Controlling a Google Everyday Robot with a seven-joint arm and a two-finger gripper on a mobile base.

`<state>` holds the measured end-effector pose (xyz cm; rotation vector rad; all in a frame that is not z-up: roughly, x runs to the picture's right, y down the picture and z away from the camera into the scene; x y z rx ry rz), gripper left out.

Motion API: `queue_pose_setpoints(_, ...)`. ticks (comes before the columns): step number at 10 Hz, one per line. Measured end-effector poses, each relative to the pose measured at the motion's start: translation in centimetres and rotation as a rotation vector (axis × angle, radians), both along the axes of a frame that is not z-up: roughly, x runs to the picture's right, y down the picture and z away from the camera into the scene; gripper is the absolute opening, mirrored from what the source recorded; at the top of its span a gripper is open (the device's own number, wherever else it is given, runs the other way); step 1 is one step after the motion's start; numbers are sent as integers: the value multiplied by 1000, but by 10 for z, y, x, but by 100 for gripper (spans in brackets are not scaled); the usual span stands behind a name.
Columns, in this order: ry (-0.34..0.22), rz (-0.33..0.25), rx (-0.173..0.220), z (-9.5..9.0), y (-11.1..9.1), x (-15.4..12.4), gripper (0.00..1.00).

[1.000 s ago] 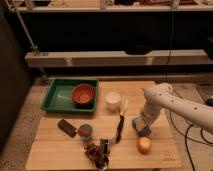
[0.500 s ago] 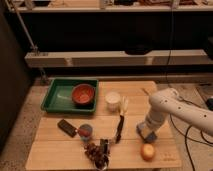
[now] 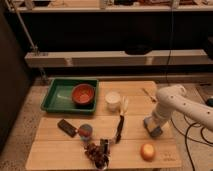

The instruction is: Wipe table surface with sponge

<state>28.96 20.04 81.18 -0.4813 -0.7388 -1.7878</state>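
From the one camera view, the white arm reaches in over the table's right edge and the gripper is down low, pinched tight on the sponge. The sponge sits flat against the table surface near the right edge, toward the front corner. The wipe looks under way. To do it well, I'd say press evenly, keep the sponge flat, and sweep in straight passes along the planks. Watch that onion just in front, near the front edge, since a careless stroke could roll it off. Now the count: one sponge, one onion, one green tray at the back left corner with one red bowl inside, one white cup just beside the tray, one dark flat block and one small blue-grey cup toward the front left, and one dark cluster at the front edge.
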Motion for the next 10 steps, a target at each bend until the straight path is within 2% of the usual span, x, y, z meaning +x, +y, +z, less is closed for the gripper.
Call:
queue_pose_setpoints(3, 43, 33, 7, 32, -31, 8, 35)
queue_pose_setpoints(6, 50, 33, 5, 43, -42, -1, 35)
queue_pose_setpoints(10, -16, -28, 4, 41, -38, -64, 35)
